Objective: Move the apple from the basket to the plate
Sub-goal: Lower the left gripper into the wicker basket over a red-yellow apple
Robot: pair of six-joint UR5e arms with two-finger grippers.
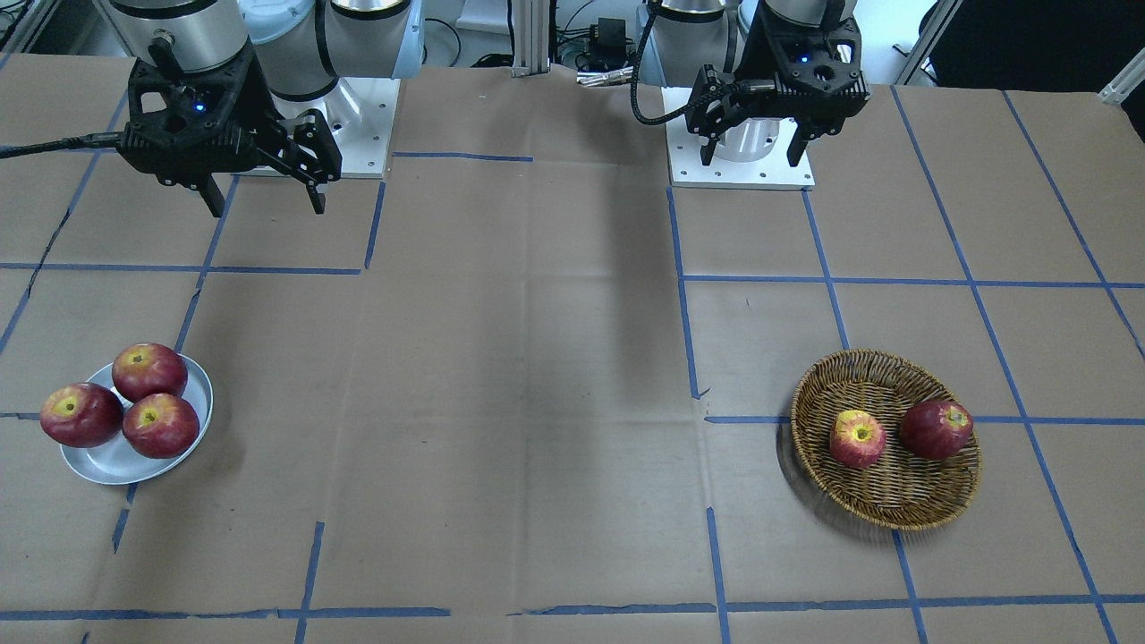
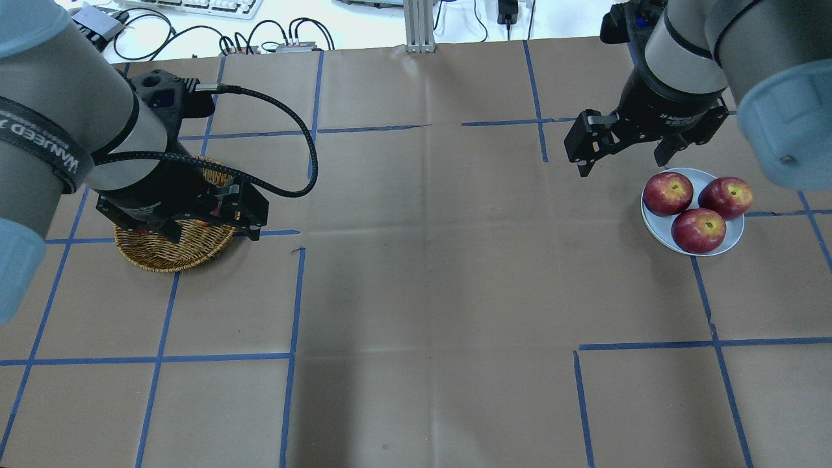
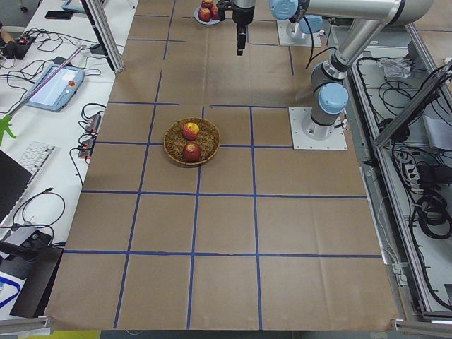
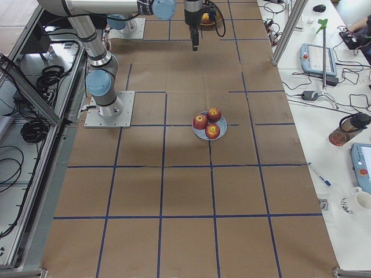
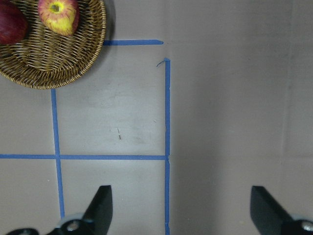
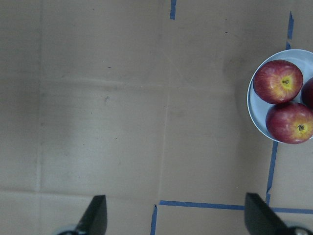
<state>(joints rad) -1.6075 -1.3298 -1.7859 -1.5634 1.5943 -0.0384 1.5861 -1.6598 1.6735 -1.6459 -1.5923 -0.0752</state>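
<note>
The apple (image 1: 857, 438), pinkish-red with a wide yellow top, lies in the wicker basket (image 1: 886, 501) beside a darker red apple (image 1: 936, 428). It also shows at the top left of the left wrist view (image 5: 59, 14). My left gripper (image 1: 751, 161) is open and empty, high above the table on the robot's side of the basket. In the overhead view it (image 2: 195, 227) hides the basket's inside. The grey-white plate (image 1: 107, 461) holds three dark red apples. My right gripper (image 1: 267, 207) is open and empty, raised near the plate (image 6: 254, 112).
The table is covered in brown paper with a grid of blue tape lines (image 1: 684, 331). Both arm bases (image 1: 742, 170) stand at the robot's edge. Off the table's far edge lie a keyboard and a teach pendant (image 3: 53, 85).
</note>
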